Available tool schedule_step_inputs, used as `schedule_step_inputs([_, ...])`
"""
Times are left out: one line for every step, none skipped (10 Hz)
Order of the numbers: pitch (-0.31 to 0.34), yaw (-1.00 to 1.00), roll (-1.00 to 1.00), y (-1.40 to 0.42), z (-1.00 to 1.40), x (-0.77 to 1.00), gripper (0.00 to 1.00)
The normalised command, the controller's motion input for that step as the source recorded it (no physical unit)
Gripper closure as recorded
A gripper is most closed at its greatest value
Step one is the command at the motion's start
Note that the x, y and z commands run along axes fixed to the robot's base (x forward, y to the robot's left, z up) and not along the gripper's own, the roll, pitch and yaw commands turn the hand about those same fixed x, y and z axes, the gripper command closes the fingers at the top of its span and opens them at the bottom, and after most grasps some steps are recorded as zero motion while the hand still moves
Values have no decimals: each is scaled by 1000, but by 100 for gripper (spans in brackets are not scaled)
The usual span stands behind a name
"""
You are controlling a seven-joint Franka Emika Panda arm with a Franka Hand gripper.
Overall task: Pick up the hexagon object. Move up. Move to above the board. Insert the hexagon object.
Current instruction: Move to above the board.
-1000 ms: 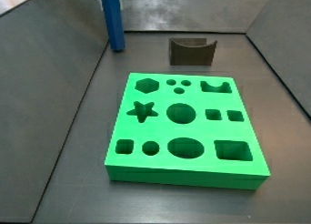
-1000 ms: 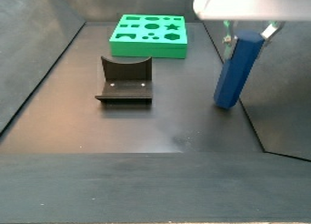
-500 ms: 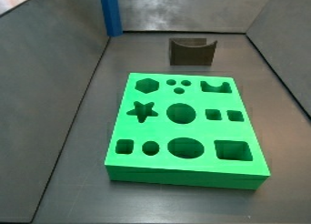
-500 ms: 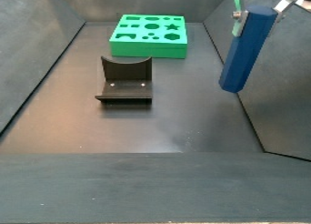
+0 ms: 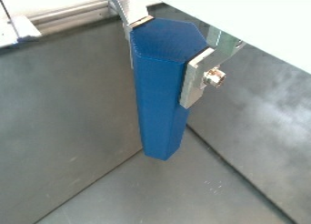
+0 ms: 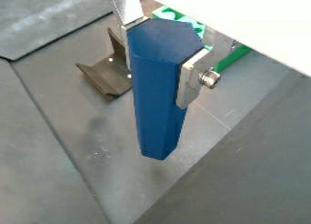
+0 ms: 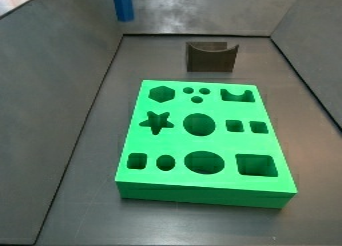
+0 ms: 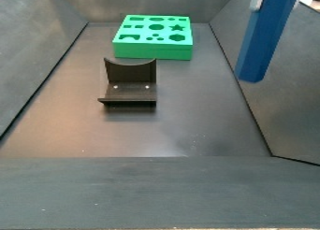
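I have the claw [image 5: 165, 47] closed on the hexagon object [image 5: 161, 91], its silver fingers [image 5: 197, 77] pressed to opposite flats near the top of the blue post. Both wrist views show the post hanging upright, its lower end clear of the dark floor. In a side view the hexagon object [image 8: 265, 33] sits high at about 2 o'clock, and its upper end and the claw are cut off by the frame edge. In a side view only the foot of the post [image 7: 123, 3] shows, at about 11 o'clock.

My judgement is that the lift is under way or near done, with the carry to above the board next. To do it well I would keep the post vertical and the grip unchanged — any slip between the pads would turn the flats away from the hole. I would finish the rise before moving sideways, since the fixture [image 8: 129, 82] stands to one side of the way to the board [image 8: 155, 35]. The hexagon hole [image 7: 162, 92] lies at the board's far-left corner in that view, about 10 o'clock on the slab.

The floor [image 8: 150, 131] is dark, matte and flat, with faint smudges. Grey walls close in on it, and the post hangs near one of them — little lateral margin there. The board [image 7: 207, 140] lies flat, well apart from the post.
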Motion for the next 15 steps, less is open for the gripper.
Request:
schedule_step_inputs([91,18,109,65,1000,11,100])
schedule_step_inputs([88,12,95,59,1000,9,100])
schedule_step_inputs([82,5,83,53,1000,9,100])
schedule_step_inputs([80,-1,70,48,1000,8,100])
schedule_step_inputs([80,-8,54,41,1000,8,100])
schedule_step_inputs([77,-12,44,35,982,8,100])
schedule_step_inputs([78,-18,30,23,773,4,100])
schedule_step_inputs([77,-22,20,15,618,3,100])
schedule_step_inputs([77,-24,10,10,465,4,100])
schedule_step_inputs([76,-25,0,7,315,4,100])
schedule_step_inputs([340,-505,-424,-1000,-54,356,100])
schedule_step_inputs([324,-459,-394,-1000,-72,361,100])
schedule_step_inputs([306,-300,-281,-1000,-65,372,100])
schedule_step_inputs([251,-155,-216,-1000,-62,380,100])
schedule_step_inputs([197,-79,-143,-1000,-63,383,100])
